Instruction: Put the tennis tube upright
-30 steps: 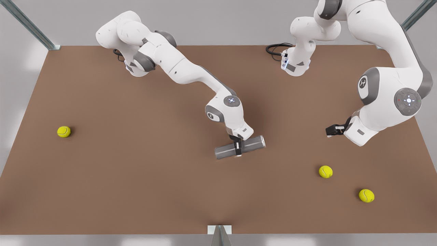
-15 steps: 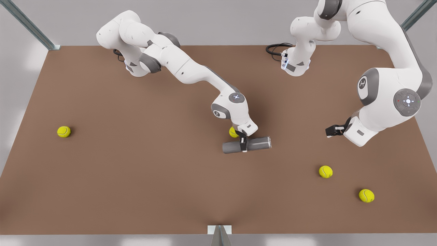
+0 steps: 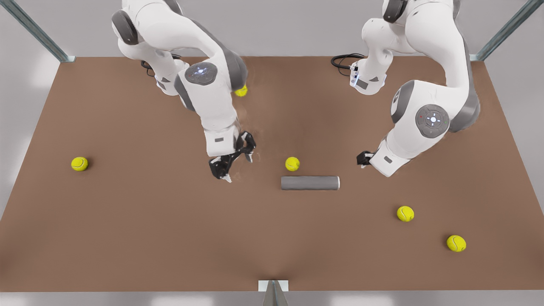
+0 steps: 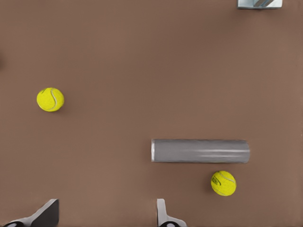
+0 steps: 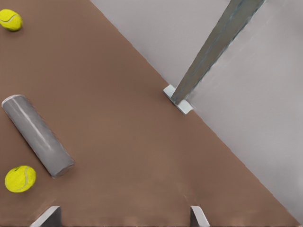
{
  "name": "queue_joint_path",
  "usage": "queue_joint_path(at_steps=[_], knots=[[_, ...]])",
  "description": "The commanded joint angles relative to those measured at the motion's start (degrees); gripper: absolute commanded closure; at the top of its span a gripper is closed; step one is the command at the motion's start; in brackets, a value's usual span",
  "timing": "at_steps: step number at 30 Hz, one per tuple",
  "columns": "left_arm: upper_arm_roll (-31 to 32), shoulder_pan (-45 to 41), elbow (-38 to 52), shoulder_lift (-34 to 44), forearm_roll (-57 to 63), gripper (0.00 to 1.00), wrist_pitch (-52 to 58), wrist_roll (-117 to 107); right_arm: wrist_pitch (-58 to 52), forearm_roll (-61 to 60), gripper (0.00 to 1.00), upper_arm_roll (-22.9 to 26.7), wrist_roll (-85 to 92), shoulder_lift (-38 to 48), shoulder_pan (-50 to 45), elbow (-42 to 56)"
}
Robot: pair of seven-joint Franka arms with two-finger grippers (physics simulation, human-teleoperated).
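Since the plain grey metallic tennis tube lies flat on its side near the middle of the brown tabletop, held by neither arm, take it near one end rather than mid-body, so that it can swing up onto its other end. Mind the small yellow-green tennis ball just beside it, which a finger could knock. Your left gripper, spread wide, hangs near the tube's pale-rimmed end; your right gripper, also wide, hangs farther off on the opposite side.
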State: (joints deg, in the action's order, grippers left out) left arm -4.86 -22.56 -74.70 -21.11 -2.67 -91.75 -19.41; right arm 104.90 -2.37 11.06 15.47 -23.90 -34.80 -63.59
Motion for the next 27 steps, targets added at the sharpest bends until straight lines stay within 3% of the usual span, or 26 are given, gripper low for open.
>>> queue_joint_path(at_steps=[1,4,7,11,14,27], knots=[[0.0,-3.1,1.5,-3.4,-1.5,0.00,-6.9,-65.8,-36.3,-7.6,0.00,5.3,-13.7,8.0,7.9,-4.8],[0.0,-6.4,1.4,-7.7,-3.7,0.00,-14.4,-97.9,-36.3,-7.0,0.00,8.4,-13.7,18.2,18.1,-12.2],[0.0,-8.6,-0.2,-10.6,-4.9,0.00,-21.4,-113.7,-38.5,-2.0,0.00,8.4,-13.7,22.4,19.5,-13.9],[0.0,-10.7,-11.0,-10.7,-5.2,0.00,-37.2,-117.5,-40.1,-2.1,0.00,9.0,-14.6,11.6,19.9,-10.9],[0.0,-11.1,-14.3,-11.9,-6.5,0.00,-42.1,-117.8,-36.3,-2.2,0.00,9.0,-13.8,11.9,19.9,-10.0],[-0.6,-14.1,-17.2,-17.3,-5.5,0.00,-42.3,-118.1,-34.1,-2.0,0.00,9.0,-13.8,13.7,19.8,-9.8]])
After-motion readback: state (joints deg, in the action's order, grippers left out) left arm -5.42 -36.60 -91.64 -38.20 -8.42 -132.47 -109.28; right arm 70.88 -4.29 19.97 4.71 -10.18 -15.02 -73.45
